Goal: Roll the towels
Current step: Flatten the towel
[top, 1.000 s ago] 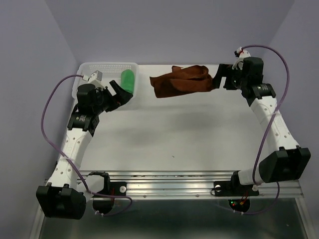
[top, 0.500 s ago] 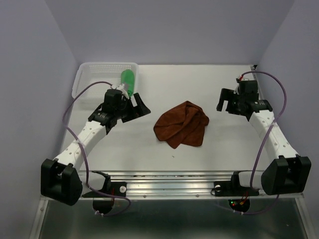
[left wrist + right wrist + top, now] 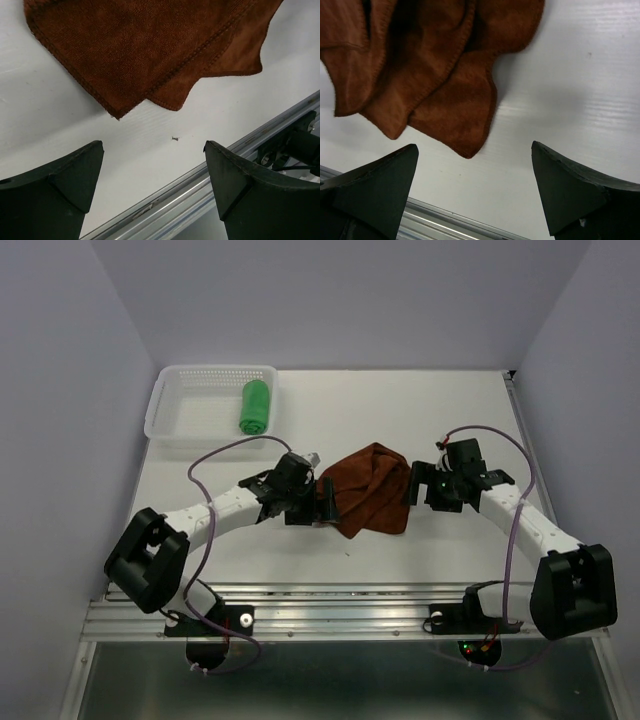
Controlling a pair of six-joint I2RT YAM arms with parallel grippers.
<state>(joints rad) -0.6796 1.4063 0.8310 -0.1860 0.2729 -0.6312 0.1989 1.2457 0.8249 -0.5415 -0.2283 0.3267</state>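
Observation:
The rust reddish-brown towel (image 3: 368, 490) lies crumpled on the white table between my two grippers. It fills the top of the left wrist view (image 3: 145, 45) and the upper left of the right wrist view (image 3: 430, 65). My left gripper (image 3: 322, 502) is open and empty at the towel's left edge. My right gripper (image 3: 416, 486) is open and empty at its right edge. The bright green towel (image 3: 255, 406) lies rolled inside the white basket (image 3: 190, 410) at the back left.
The metal rail (image 3: 350, 605) runs along the table's near edge and shows in both wrist views (image 3: 210, 200). Purple walls stand close on both sides. A small dark speck (image 3: 175, 138) lies on the table near the left gripper.
Both arms have swung in from the sides to flank the reddish-brown towel at the table's middle. The towel, held up at the back a second ago, now lies dropped on the table.

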